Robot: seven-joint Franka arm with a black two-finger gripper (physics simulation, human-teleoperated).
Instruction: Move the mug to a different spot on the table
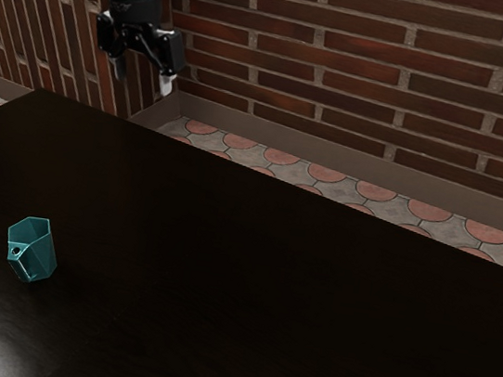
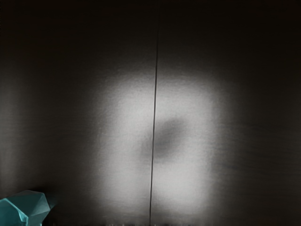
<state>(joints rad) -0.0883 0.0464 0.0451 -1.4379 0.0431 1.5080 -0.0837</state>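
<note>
Exterior view first. The gripper (image 1: 143, 75) is parked in the upper left of the frame, high above the far edge of the table (image 1: 294, 288). Its fingers are spread wide with nothing pinched between them, which fits, since no grab has been started yet. The mug (image 1: 32, 250) is sitting in the lower left of the frame, well apart from the gripper. Whether it's dead upright or leaning a bit is hard to call, but part of its inside can be seen. Most of the arm is chopped off by the top edge.

Wrist view: the table (image 2: 235, 70) is looked down on, crossed by a thin seam line (image 2: 155, 94) and washed out by a glare patch (image 2: 122, 141). The mug (image 2: 22, 210) is cut off by the frame edge, well off from under the hand, so a decent sideways move is probably needed. The dark smudge in the glare might be the hand's shadow, but that can't be confirmed.
</note>
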